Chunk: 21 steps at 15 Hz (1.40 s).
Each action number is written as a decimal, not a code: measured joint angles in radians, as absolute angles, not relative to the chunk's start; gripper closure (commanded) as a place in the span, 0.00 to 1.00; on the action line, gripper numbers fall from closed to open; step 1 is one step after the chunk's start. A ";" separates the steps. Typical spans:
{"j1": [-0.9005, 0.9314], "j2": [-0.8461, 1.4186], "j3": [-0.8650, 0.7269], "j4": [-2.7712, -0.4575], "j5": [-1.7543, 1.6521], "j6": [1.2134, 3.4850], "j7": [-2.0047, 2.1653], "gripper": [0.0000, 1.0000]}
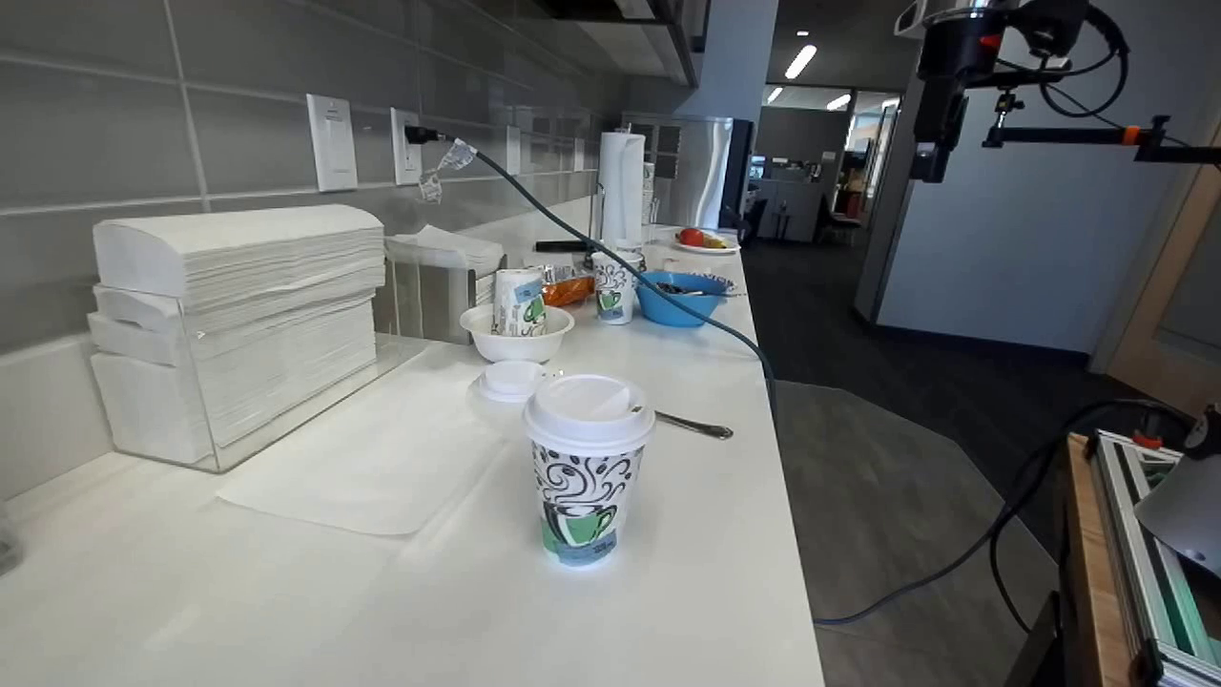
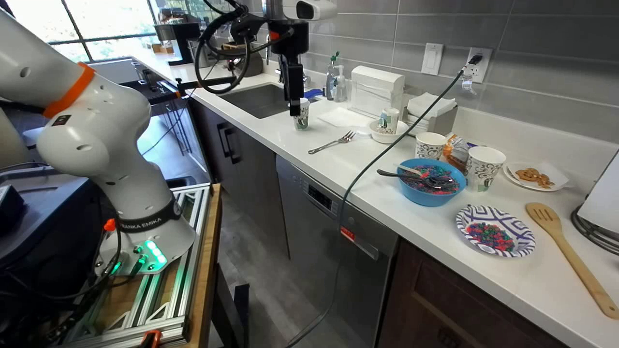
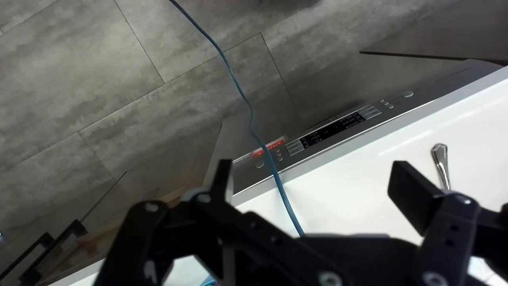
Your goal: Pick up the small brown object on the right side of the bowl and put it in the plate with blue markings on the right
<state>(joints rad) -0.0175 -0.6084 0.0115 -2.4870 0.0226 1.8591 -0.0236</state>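
Several small brown pieces (image 2: pixel 534 178) lie on a white plate (image 2: pixel 516 183), behind and to the right of the blue bowl (image 2: pixel 420 197) in an exterior view. The plate with blue markings (image 2: pixel 524 237) stands at the counter's front, right of the bowl, with red and green bits in it; part of its rim (image 1: pixel 720 281) shows behind the blue bowl (image 1: pixel 668 310) in an exterior view. My gripper (image 2: pixel 293 108) hangs high, far from these things; it also shows in an exterior view (image 1: pixel 928 172). In the wrist view its fingers (image 3: pixel 313 174) are wide apart with nothing between them.
A cable (image 2: pixel 382 154) hangs from the wall socket across the counter. Patterned cups (image 2: pixel 483 166), a fork (image 2: pixel 333 142), a white bowl (image 2: pixel 387 136) and a wooden spatula (image 2: pixel 570 256) stand or lie around. A lidded cup (image 1: pixel 587 477) is nearer the sink.
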 measured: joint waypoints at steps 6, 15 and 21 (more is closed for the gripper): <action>-0.018 -0.608 0.011 -2.487 0.023 1.859 -0.024 0.00; -0.121 -0.415 -0.084 -2.368 0.040 1.924 0.151 0.00; -0.170 -0.160 -0.124 -2.147 0.110 1.981 0.344 0.00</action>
<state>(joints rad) -0.1697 -0.1603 -0.1237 -2.1472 0.1101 1.9813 0.3441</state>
